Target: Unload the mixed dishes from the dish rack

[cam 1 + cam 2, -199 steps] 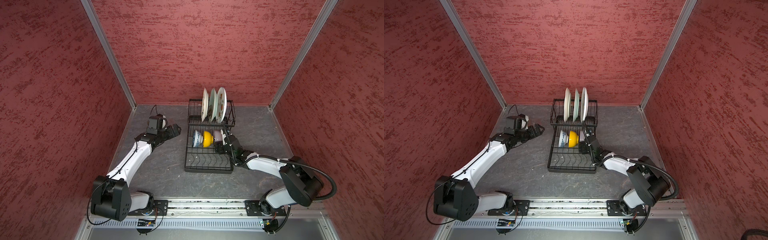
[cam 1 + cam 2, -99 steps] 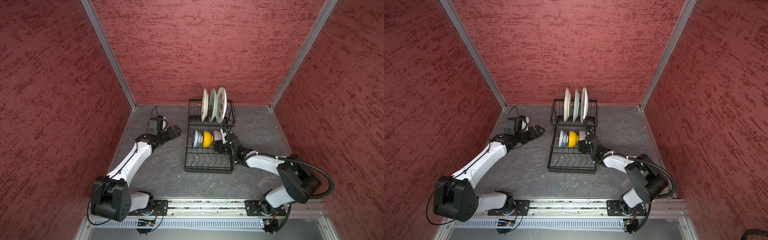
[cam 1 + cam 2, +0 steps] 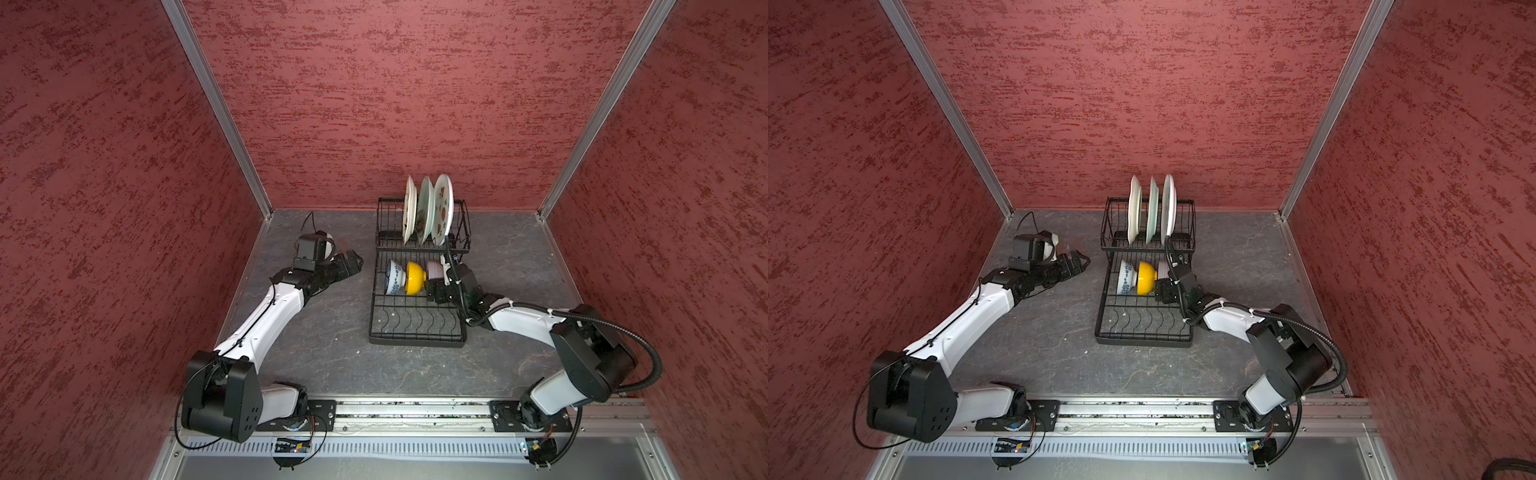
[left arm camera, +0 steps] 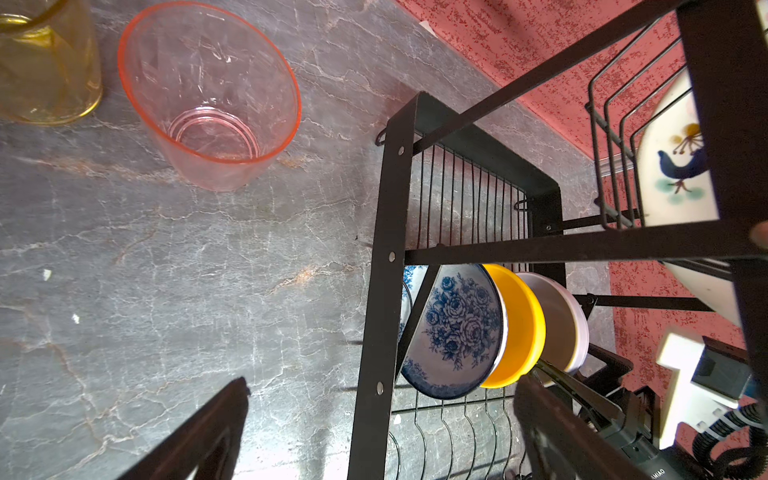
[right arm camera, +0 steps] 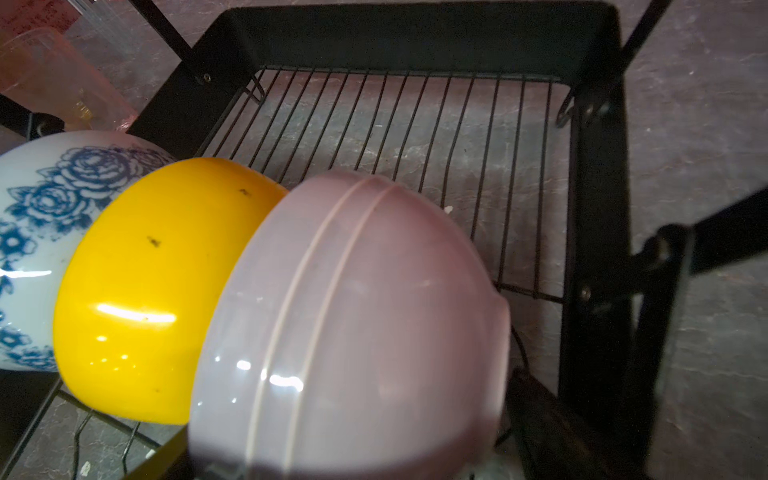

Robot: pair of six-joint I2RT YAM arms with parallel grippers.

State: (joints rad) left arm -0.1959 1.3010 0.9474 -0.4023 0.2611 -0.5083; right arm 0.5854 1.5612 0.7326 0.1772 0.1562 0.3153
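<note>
The black dish rack holds three white patterned plates upright on its raised back tier. On the front tier a blue-white bowl, a yellow bowl and a pale pink bowl stand on edge in a row. My right gripper is open, and the pink bowl's foot end sits between its jaws; one finger shows beside it. My left gripper hovers open and empty over the table, left of the rack.
A pinkish glass and an amber glass stand upright on the grey table left of the rack, behind my left wrist in both top views. Red walls close in three sides. The rack's front slots hold nothing.
My right gripper has stayed at the pink bowl, and its jaws have spread wider. The left arm has not moved.
</note>
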